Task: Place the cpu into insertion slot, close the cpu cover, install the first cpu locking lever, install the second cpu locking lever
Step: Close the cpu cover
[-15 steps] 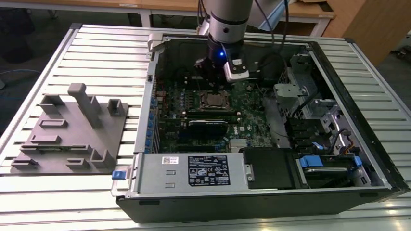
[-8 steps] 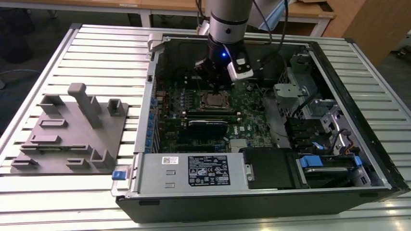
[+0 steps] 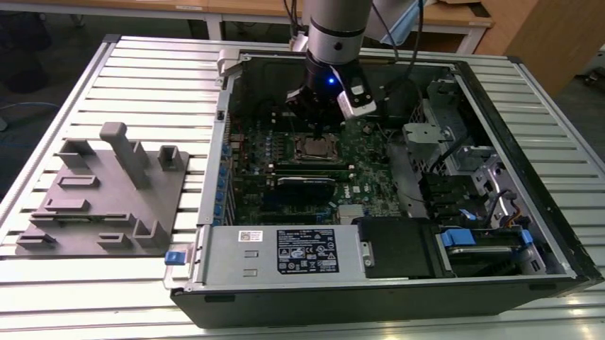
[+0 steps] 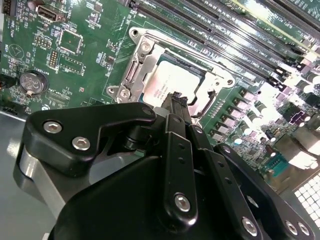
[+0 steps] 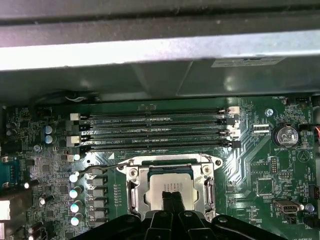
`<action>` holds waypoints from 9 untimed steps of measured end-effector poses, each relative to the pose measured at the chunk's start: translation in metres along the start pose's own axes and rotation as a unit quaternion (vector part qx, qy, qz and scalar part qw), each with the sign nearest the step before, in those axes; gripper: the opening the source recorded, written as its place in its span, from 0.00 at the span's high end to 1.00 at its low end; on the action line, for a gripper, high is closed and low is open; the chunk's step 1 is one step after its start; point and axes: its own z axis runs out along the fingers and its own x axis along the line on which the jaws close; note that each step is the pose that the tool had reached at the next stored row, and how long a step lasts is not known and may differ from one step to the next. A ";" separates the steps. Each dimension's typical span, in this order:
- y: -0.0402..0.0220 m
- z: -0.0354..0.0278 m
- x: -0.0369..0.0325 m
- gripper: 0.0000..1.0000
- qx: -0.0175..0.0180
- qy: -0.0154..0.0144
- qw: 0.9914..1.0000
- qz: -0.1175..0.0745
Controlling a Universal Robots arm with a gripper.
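While the gripper (image 5: pixel 170 199) hangs with its fingers clenched together on nothing, its tip sits right over the cpu (image 5: pixel 170 182), though actual contact is unclear. The cpu lies flat in the socket on the motherboard (image 3: pixel 283 198), and the cpu cover (image 5: pixel 134 192) appears to lie down around it. Whether the levers are latched I cannot tell. Off-centre pressure could tilt the chip and bend the socket pins. A sideways slip could scrape the memory slots (image 5: pixel 155 130).

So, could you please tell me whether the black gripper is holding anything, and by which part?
Nothing seems held: the gripper is shut, its tip over the small square silvery-grey cpu lying in its silvery metal socket.
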 end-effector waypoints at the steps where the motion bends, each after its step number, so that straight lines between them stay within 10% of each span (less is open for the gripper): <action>1: 0.0000 0.0003 0.0000 0.90 -0.001 0.000 1.000 -0.002; 9: -0.0006 0.0039 0.0062 0.90 0.000 -0.001 1.000 -0.014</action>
